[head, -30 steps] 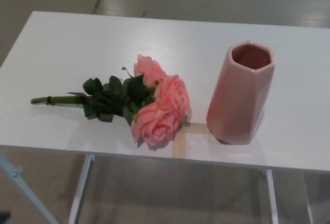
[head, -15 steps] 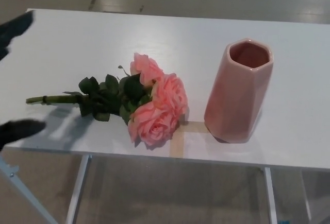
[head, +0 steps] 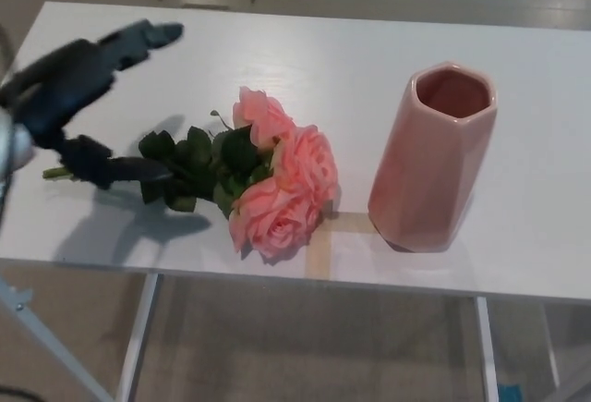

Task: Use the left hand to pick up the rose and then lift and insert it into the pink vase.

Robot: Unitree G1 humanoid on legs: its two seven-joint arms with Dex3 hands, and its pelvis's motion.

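Left hand (head: 78, 106) spread wide at frame left, grasping nothing, above the stem; three roses (head: 277, 185), one vase (head: 434, 162) right

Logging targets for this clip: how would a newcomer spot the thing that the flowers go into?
On the white table, look right of the bunch of pale pink roses lying on its side. The glossy pink faceted ceramic vase stands upright there beside a strip of tan tape; it is the only standing thing, with an open angular mouth.
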